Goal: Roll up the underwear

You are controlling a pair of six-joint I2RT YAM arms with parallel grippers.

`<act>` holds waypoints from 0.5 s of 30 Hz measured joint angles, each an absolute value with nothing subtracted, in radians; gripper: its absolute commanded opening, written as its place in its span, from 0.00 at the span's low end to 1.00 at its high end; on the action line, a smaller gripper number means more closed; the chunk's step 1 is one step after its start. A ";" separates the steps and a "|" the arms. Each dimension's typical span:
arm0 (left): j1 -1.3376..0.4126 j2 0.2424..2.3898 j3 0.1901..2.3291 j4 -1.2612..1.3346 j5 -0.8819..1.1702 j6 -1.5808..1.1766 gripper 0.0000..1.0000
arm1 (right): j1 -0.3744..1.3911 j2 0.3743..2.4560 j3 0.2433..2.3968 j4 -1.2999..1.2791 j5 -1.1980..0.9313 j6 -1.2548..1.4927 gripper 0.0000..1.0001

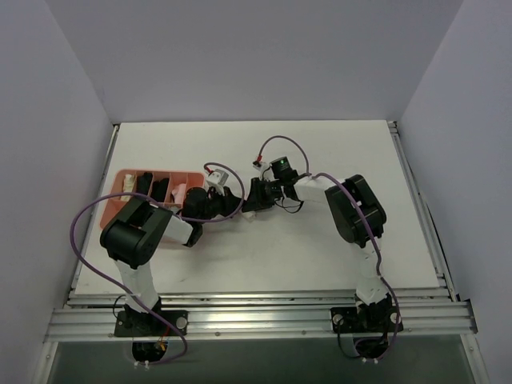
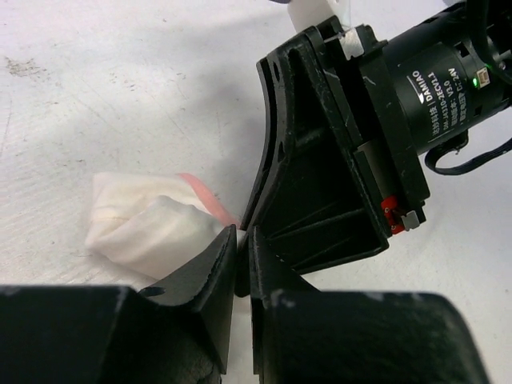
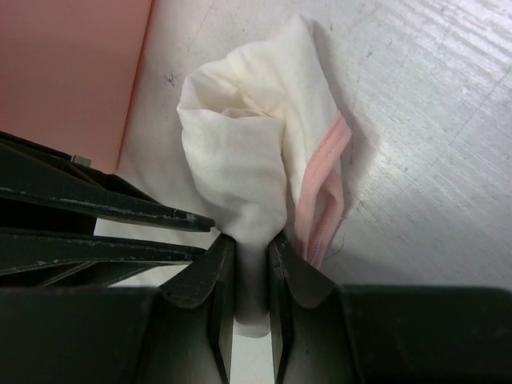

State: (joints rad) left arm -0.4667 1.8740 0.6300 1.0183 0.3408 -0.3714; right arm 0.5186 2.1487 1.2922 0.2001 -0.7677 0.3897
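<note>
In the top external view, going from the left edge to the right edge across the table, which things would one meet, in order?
pink tray → left tool → right tool → right arm's elbow. The underwear, pinched in the right tool, overlaps them, so it is left out.

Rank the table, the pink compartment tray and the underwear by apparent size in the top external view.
Largest: table, by far.
Then: pink compartment tray.
Smallest: underwear, only a small white scrap showing.
</note>
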 measured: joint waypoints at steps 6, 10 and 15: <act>-0.411 1.900 0.618 1.106 0.348 -0.406 0.18 | 0.533 2.152 1.292 0.217 -0.766 0.385 0.00; -0.395 1.910 0.619 1.120 0.354 -0.413 0.16 | 0.539 2.153 1.292 0.223 -0.766 0.382 0.00; -0.397 1.929 0.631 1.121 0.372 -0.411 0.14 | 0.539 2.154 1.295 0.223 -0.768 0.381 0.01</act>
